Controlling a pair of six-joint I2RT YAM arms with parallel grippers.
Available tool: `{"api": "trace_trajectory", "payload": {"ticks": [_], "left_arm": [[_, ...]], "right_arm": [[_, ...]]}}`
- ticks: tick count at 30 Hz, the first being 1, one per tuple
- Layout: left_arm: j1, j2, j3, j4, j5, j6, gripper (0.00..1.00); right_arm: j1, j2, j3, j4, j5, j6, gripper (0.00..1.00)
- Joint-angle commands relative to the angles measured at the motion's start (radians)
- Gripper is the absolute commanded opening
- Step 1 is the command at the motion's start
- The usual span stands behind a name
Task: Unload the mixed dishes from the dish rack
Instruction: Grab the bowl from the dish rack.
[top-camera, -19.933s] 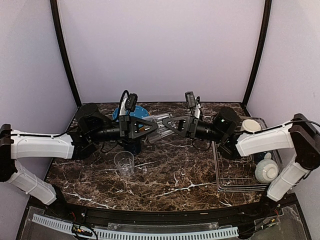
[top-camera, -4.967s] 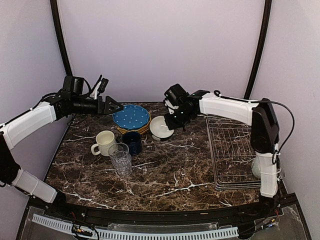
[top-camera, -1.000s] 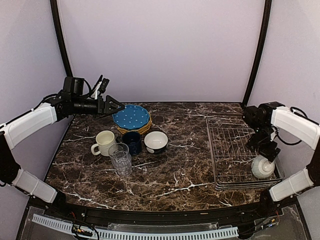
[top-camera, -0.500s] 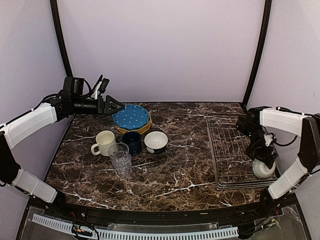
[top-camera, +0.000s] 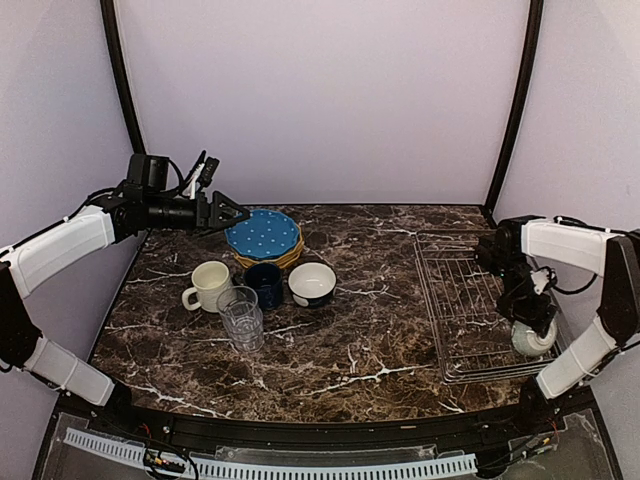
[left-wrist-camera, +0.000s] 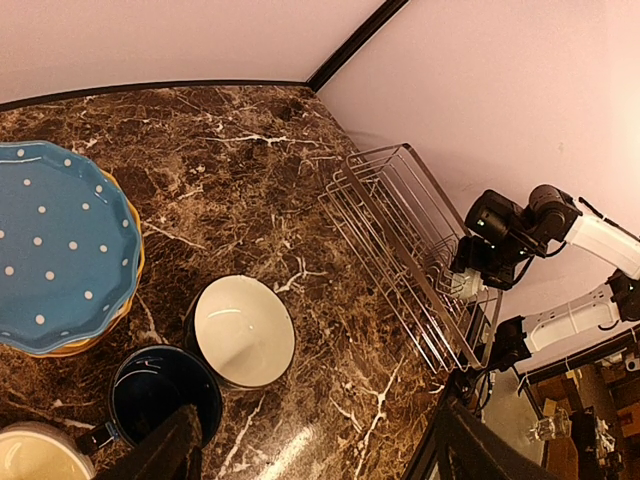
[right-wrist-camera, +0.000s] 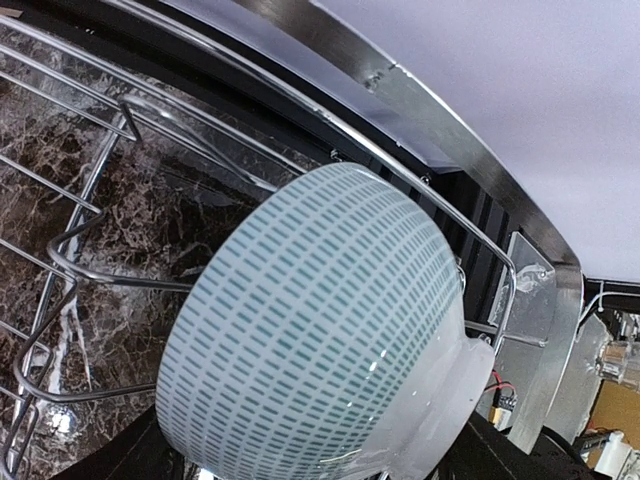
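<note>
1. Mostly the markings are pattern: white dots on the blue plate, and rows of teal dashes over the white outside of the rack bowl.
2. Counted in the overhead view, there are two bowls, one cream mug, one dark blue cup and two clear glasses, one stacked in the other. The plate stack has the blue plate on top of a yellow plate; whether more plates lie beneath cannot be told.
3. One silver wire rack stands at the right of the overhead frame on the marble counter.
4. The rack bowl lies tipped at the rack's lower right end, leaning on the wires. Its foot ring points to the lower right of the wrist view.
5. The right hand is down over the rack bowl. A dark finger shows at each lower corner of the wrist view with the bowl between them; whether they press it cannot be told.
6. The second bowl stands upright mid-frame, just beside the cup. The mug and glasses sit to the left, with the plates behind.
7. The left hand hangs above the counter at upper left near the plates, fingers spread and holding nothing.
</note>
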Motion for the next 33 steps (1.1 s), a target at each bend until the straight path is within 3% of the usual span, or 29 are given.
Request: {"api": "trace_trajectory", "payload": {"ticks": [1, 6, 16, 20, 27, 33], "left_arm": [[-0.003, 0.000, -0.014, 0.009, 0.016, -0.002, 0.79], [-0.003, 0.001, -0.013, 0.009, 0.016, -0.002, 0.79], [-0.003, 0.000, -0.014, 0.010, 0.017, -0.002, 0.79], [-0.003, 0.000, -0.015, 0.009, 0.017, -0.003, 0.79], [-0.003, 0.002, -0.016, 0.012, 0.019, -0.005, 0.79], [-0.003, 0.003, -0.016, 0.016, 0.024, -0.008, 0.79]], "right_arm": [[-0.012, -0.055, -0.005, -0.116, -0.019, -0.045, 0.72], [-0.012, -0.115, -0.007, -0.115, -0.011, -0.047, 0.48], [-0.012, -0.181, 0.063, -0.115, -0.024, -0.117, 0.25], [-0.012, -0.218, 0.106, -0.116, -0.028, -0.163, 0.11], [-0.012, -0.333, 0.174, -0.115, -0.019, -0.194, 0.01], [-0.012, -0.426, 0.188, -0.086, -0.018, -0.223, 0.00]]}}
